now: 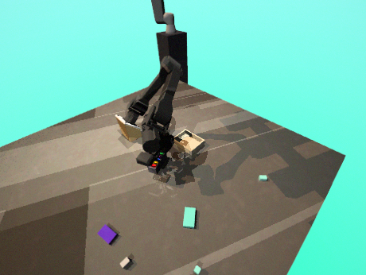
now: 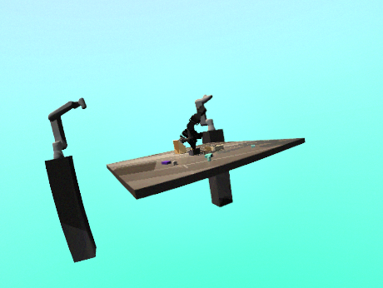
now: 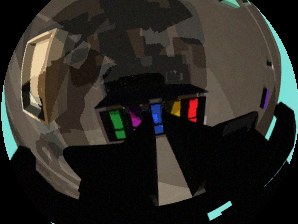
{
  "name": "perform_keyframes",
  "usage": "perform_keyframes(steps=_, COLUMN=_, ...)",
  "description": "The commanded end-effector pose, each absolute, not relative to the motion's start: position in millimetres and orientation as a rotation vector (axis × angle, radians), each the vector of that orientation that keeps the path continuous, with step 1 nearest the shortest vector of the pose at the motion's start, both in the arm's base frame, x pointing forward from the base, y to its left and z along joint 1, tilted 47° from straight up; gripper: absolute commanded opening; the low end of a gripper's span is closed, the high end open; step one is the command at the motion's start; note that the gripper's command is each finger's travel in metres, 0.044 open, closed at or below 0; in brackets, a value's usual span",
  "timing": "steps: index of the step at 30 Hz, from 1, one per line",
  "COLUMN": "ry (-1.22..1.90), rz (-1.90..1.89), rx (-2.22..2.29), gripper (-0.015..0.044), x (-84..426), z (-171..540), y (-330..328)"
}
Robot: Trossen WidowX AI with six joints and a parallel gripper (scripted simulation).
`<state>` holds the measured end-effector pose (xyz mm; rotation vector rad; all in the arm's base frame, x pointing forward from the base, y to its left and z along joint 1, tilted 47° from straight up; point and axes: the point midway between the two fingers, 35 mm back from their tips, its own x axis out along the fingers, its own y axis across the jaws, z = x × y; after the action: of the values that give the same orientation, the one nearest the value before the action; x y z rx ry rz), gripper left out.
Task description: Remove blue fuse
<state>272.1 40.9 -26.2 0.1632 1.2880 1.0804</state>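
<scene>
The blue fuse (image 3: 156, 114) (image 1: 159, 159) stands in the middle of the row in the dark fuse block (image 3: 150, 94) (image 1: 153, 170). My gripper (image 3: 156, 117) is shut on the blue fuse, with a black finger on each side of it. Its fingertips are hard to make out in the top and exterior views. The green fuse (image 3: 116, 119) and magenta fuse (image 3: 135, 119) are on one side, the yellow fuse (image 3: 175, 109) and red fuse (image 3: 193, 108) on the other, close to the fingers. The tray (image 1: 200, 145) (image 3: 49, 80) lies beside the block. How deep the blue fuse sits is hard to tell.
A tan panel (image 1: 130, 132) (image 2: 179, 146) stands upright by the arm, on the side away from the tray. A mint block (image 1: 189, 217), a purple block (image 1: 107, 234) and small blocks lie farther out. Another arm (image 2: 58, 129) stands beyond the table.
</scene>
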Motion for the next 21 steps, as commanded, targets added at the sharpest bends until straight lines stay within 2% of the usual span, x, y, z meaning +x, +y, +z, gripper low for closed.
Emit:
perform_keyframes(steps=1, ry=1.287, rz=1.08, rx=0.162, gripper=0.0, x=272.7, z=-24.9, y=39.3)
perform_keyframes(steps=21, ry=1.288, rz=1.079, rx=0.163, gripper=0.0, x=274.1, z=-18.4, y=32.2)
